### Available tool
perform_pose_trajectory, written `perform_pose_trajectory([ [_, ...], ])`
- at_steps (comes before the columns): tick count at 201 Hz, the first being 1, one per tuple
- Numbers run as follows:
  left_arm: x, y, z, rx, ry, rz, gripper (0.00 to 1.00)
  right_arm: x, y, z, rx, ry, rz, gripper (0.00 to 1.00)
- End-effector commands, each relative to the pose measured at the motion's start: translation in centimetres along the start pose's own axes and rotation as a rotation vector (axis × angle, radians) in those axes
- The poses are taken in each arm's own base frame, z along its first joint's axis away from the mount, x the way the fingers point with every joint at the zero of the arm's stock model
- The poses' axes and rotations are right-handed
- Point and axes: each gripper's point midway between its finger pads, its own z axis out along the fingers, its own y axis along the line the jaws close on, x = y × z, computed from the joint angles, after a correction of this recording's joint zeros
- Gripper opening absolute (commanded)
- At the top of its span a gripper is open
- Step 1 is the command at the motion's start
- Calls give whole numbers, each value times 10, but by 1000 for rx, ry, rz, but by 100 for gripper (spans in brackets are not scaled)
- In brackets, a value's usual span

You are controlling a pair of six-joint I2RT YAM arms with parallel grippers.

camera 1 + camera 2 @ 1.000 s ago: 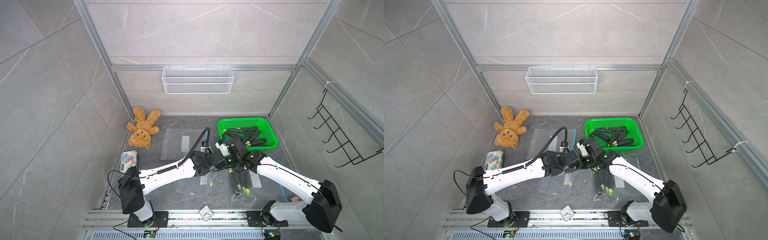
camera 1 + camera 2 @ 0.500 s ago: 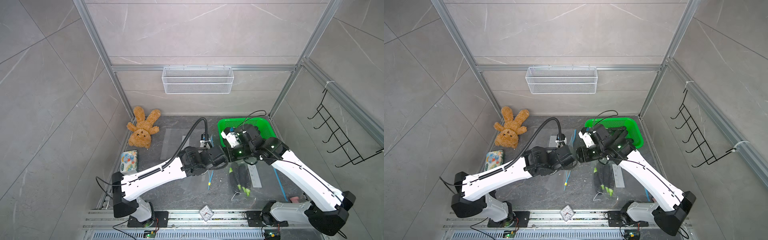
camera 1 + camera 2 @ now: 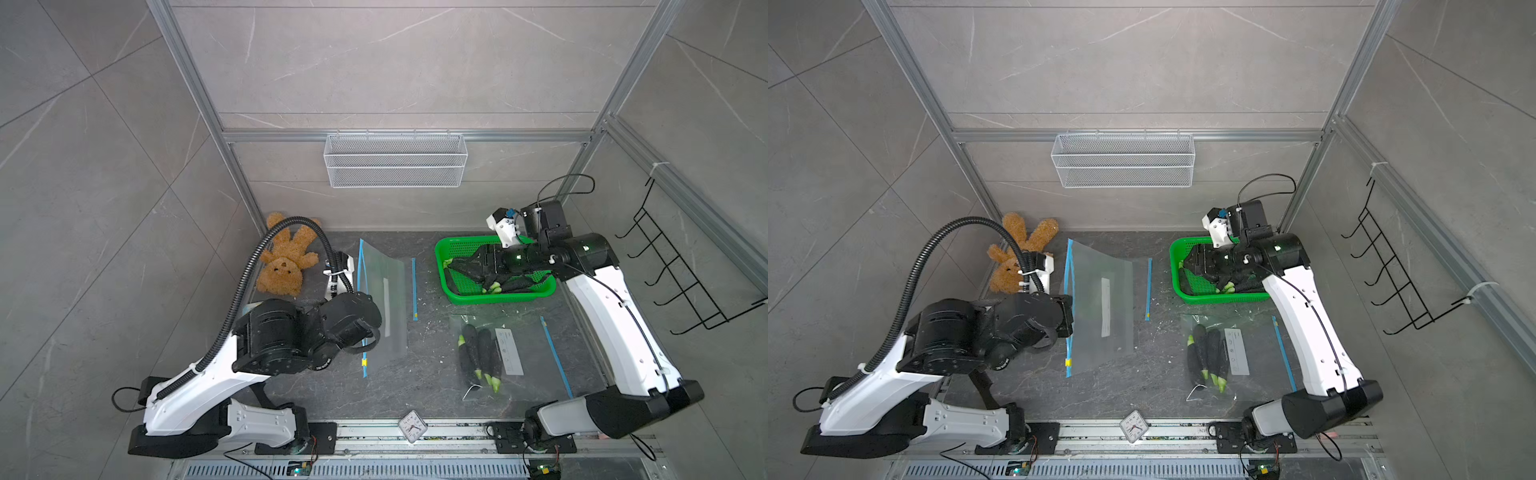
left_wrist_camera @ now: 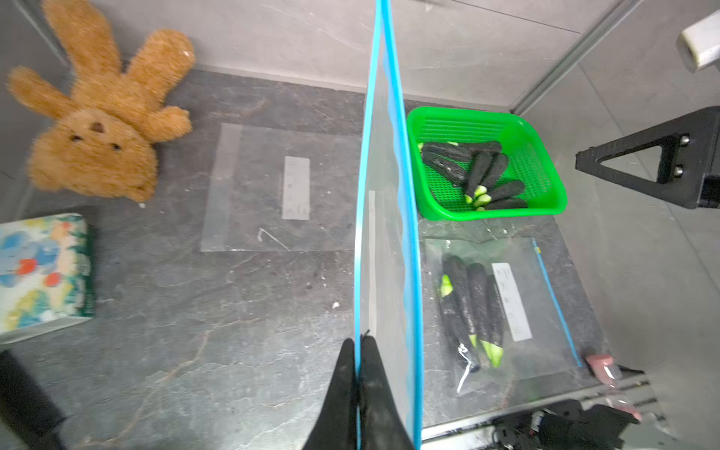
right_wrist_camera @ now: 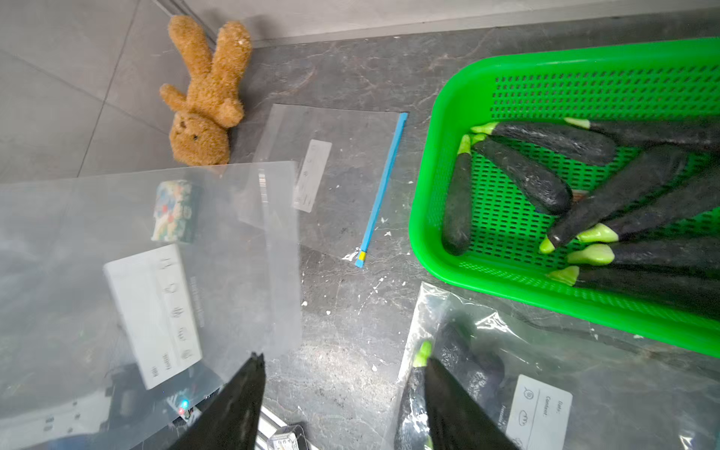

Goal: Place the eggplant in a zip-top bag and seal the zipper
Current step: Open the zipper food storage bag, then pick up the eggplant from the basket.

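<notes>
**Left claw gripping a bag; right claw open above the basket**

Left claw (image 4: 358,345): jaws pressed together on the blue zipper strip of an empty zip-top bag (image 4: 385,233), which it holds up on edge, left of centre in both top views. Right claw (image 5: 341,360): jaws apart, holding nothing, above the green basket (image 3: 498,297) at right of centre in a top view. Eggplants (image 5: 522,175) lie in that basket. Below the basket, a filled bag (image 3: 536,345) lies flat. A teddy bear (image 3: 286,270) lies at left.
</notes>
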Motion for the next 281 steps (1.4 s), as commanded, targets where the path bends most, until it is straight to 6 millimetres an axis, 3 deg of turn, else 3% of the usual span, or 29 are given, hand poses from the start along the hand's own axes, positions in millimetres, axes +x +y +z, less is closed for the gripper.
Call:
perform_pose_trajectory([
  [1, -21, 39, -17, -158, -71, 55, 0, -22, -22, 16, 2, -18, 54, 73],
  [18, -29, 49, -22, -224, -71, 85, 0, -35, -48, 32, 20, -32, 122, 77],
  [34, -28, 52, -10, -257, -2, 87, 0, -43, -78, 50, 42, -25, 205, 78],
  [50, -23, 46, 13, -278, 78, 102, 0, -48, -108, 72, 72, -2, 267, 77],
  [72, -18, 34, 49, -292, 159, 125, 0, -52, -141, 99, 169, 21, 221, 75],
  [85, -14, 26, 71, -277, 206, 128, 0, -48, -164, 117, 249, 64, 211, 74],
  [99, -9, 16, 93, -247, 242, 122, 0, -43, -177, 134, 277, 127, 156, 70],
  [160, 22, -10, 166, -205, 369, 118, 0, -39, -203, 199, 348, 229, -143, 68],
  [198, 38, -32, 198, -160, 424, 100, 0, -30, -208, 236, 342, 313, -237, 66],
  [232, 51, -42, 219, -140, 470, 93, 0, -11, -216, 257, 338, 398, -248, 60],
  [281, 59, -46, 230, -132, 494, 82, 0, 4, -221, 262, 342, 426, -229, 48],
])
